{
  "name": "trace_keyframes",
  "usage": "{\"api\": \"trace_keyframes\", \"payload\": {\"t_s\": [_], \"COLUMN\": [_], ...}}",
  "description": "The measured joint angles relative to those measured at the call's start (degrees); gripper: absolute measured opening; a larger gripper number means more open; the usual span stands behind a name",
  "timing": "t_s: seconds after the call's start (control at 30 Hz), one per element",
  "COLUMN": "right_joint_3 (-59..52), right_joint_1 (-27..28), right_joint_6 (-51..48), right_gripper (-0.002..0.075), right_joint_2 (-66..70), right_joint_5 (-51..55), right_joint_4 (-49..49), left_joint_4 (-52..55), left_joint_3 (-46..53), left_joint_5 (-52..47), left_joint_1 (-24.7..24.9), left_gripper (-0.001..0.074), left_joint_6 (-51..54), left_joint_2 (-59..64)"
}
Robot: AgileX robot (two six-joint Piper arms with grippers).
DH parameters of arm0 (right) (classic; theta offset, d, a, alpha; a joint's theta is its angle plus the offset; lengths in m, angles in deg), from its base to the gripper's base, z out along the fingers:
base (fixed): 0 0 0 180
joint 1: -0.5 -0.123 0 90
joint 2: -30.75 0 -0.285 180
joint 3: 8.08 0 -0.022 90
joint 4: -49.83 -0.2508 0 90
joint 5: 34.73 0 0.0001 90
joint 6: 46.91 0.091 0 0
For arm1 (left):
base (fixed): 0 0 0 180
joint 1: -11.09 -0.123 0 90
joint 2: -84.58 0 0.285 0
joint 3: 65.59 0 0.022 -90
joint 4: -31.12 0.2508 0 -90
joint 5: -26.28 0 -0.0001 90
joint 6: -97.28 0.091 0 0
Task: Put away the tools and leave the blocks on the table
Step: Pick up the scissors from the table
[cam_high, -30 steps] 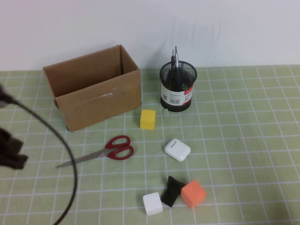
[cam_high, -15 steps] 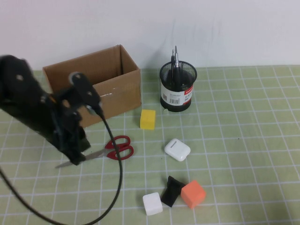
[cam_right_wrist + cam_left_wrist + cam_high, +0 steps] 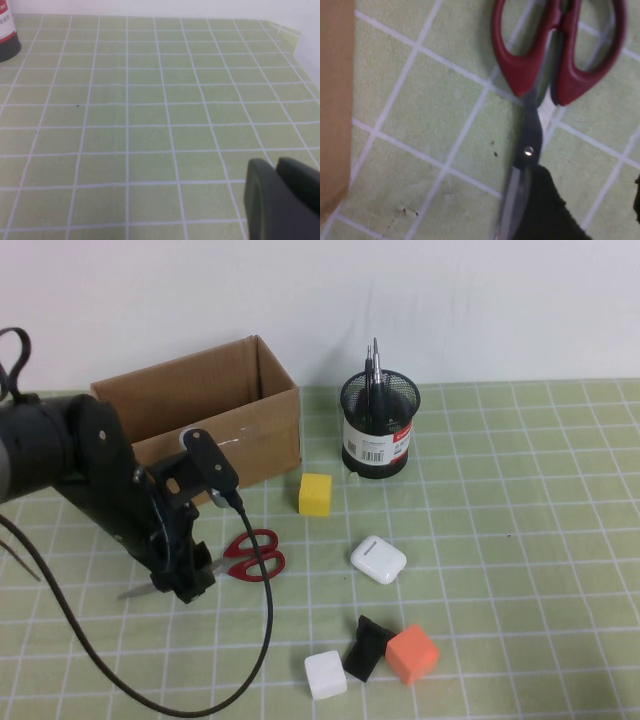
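3 cubes (image 3: pixel 315 494), 1 scissors (image 3: pixel 240 558), 1 box (image 3: pixel 200 425)

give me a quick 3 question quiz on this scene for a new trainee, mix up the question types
1. True or false: the scissors already lie inside the cardboard box.
2. Which block sits nearest the mesh pen cup? A) white B) yellow C) orange
3. Fill in: the left claw is down over the scissors' ____.

Key
1. False; they lie on the table.
2. B, the yellow block.
3. Blades. The right claw shows only in its own wrist view, over bare mat.
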Motion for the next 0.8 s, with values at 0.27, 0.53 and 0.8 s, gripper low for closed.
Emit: {"api": "trace_keyframes", "payload": {"t_s": [0.27, 0.53, 0.8], "right_joint_3": [0.00, 0.00, 0.00], "right_joint_1": [0.00, 0.00, 0.00], "right_joint_6": [0.00, 0.00, 0.00], "right_gripper": [-0.0007, -0.0007, -0.0007], "right_joint_2": [0.00, 0.00, 0.00], "right_joint_5": [0.00, 0.00, 0.00], "right_joint_4": [0.00, 0.00, 0.00], "left_joint_4": [0.00, 0.00, 0.00], "left_joint_3": [0.00, 0.00, -0.59], "left_joint_5": [2.62, 5.34, 5.92], "left_joint_1": [0.00, 0.00, 0.00], "left_gripper": [0.0351, 0.0351, 0.0351], "left_joint_6": [0.00, -0.11, -0.11], "left_joint_2": [2.82, 5.50, 6.91]}}
